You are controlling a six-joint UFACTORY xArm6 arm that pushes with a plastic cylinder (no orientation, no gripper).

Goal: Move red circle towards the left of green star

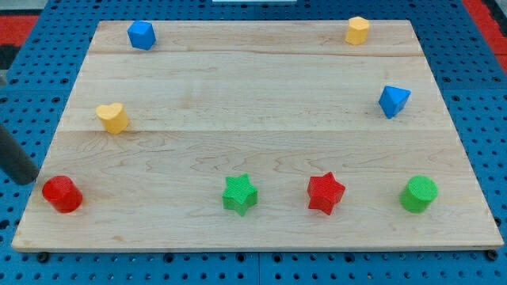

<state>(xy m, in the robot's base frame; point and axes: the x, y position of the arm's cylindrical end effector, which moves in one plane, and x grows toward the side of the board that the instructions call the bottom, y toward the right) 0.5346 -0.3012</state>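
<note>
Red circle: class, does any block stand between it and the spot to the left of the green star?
No. The red circle and the green star sit along the view's bottom with bare board between them. My tip is just left of the red circle.

The rod [16,158] enters from the view's left edge, so its upper length is cut off. My tip [32,182] ends at the counter's [253,103] left rim, just left of the red circle [62,194]; it does not touch the circle. The blue pegboard [475,119] and a red patch [20,28] run out of frame.
</note>
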